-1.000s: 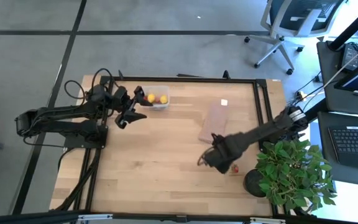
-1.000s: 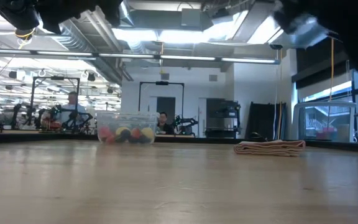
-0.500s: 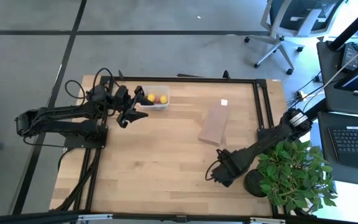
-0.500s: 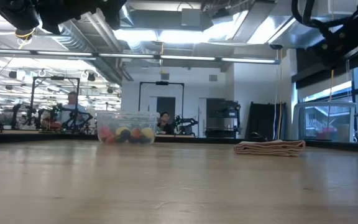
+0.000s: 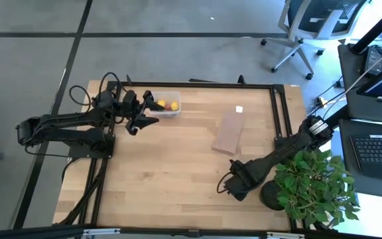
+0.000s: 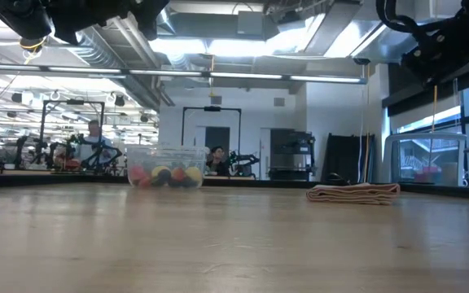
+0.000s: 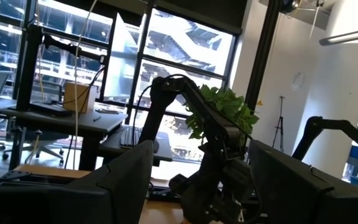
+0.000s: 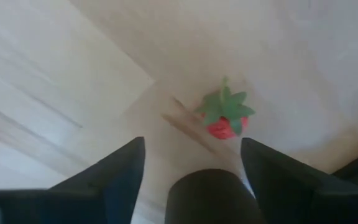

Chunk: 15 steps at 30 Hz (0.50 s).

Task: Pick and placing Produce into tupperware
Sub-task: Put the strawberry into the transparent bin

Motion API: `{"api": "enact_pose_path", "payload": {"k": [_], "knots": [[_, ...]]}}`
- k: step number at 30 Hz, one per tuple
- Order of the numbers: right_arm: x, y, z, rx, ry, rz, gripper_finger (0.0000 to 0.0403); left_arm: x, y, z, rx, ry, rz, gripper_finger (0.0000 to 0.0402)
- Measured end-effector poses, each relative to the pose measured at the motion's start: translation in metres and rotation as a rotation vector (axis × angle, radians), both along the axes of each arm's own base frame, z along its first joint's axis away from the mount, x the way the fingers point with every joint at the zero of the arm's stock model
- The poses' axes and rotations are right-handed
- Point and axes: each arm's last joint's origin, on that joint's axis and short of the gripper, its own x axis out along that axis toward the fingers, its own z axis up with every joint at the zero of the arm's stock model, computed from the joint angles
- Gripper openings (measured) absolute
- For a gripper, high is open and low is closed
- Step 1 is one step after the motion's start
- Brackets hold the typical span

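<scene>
Produce, one loose piece: a small red strawberry [image 8: 224, 117] with a green leafy cap, lying on the bare wooden table [image 5: 178, 166] at its right-hand near corner, close to the potted plant [image 5: 307, 182]. In the high view it is hidden under the right arm; only the right wrist view shows it.

Produce, stored: yellow and red pieces [image 5: 166, 105] already in the tupperware [image 5: 162, 104], a clear tub at the far left of the table; the low view shows red, yellow and dark pieces [image 6: 165, 175] through its wall.

Right gripper [image 5: 231, 188]: poised over the strawberry, fingers spread wide, nothing held; the fruit sits just beyond the gap between them.

Left gripper [image 5: 140, 116]: waiting just beside the tub, fingers apart, empty.

Other items: folded tan cloth [image 5: 228, 131], mid-table, well apart from both.

Risks, as judged: the strawberry is small and rounded, so an off-centre closure could squeeze it out sideways or roll it toward the table edge or the plant pot. The plant's leaves crowd the right arm and could be snagged. A weak grip could drop the fruit on the long carry to the tub.
</scene>
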Motion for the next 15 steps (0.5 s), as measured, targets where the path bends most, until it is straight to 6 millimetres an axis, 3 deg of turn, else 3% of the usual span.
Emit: {"api": "enact_pose_path", "payload": {"k": [7,15], "knots": [[-0.003,-0.004,0.0,-0.076,0.01,-0.019,0.0329,0.0,0.0,0.0,-0.002,-0.001,0.009,0.0254],[-0.01,-0.002,-0.011,-0.066,0.02,-0.035,0.0335,0.0,0.001,0.0,-0.009,-0.003,0.025,0.0254]]}}
